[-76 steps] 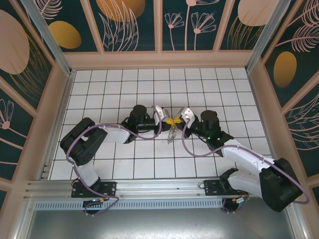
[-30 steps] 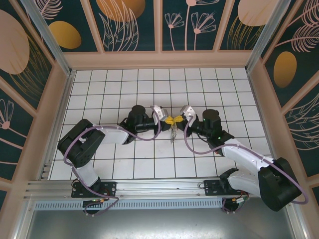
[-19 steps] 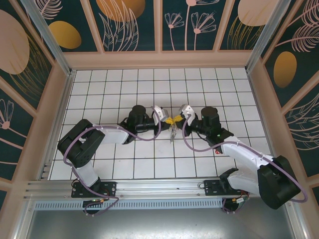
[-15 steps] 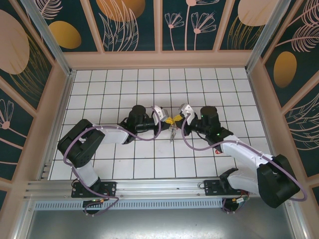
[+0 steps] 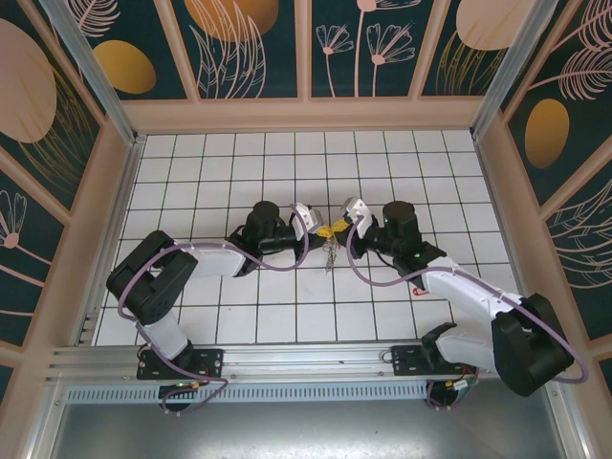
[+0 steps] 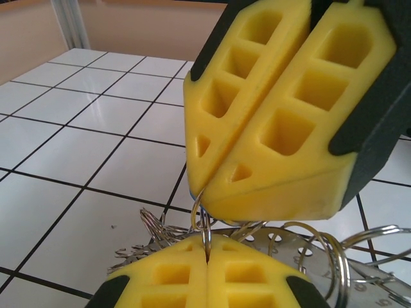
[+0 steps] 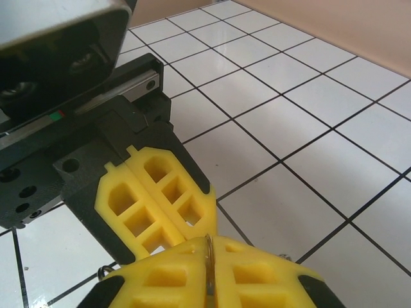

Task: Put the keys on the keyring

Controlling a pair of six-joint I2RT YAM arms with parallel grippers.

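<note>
Top view, claws: left claw (image 5: pixel 325 233) and right claw (image 5: pixel 338 228) meet tip to tip above mid tabletop (image 5: pixel 229 172); both arms equally near.
Top view, keyring: keyring (image 5: pixel 328 253) hangs as a small silvery bunch just below the meeting point, its long axis running down toward the arm bases; keys too small to tell apart.
Left wrist view: left claw (image 6: pixel 207 251) pressed closed on one thin wire loop; right claw (image 6: pixel 207 196) directly above, its pads slightly apart at the same wire; loops (image 6: pixel 302 240) fan out low and rightward.
Right wrist view: right claw (image 7: pixel 209 256) slightly open with a wire (image 7: pixel 209 242) in its seam; left claw (image 7: pixel 192 224) touching it head-on.
Deciding relation: the ring probably lies between both tips, so any threading must work along that shared wire.
</note>
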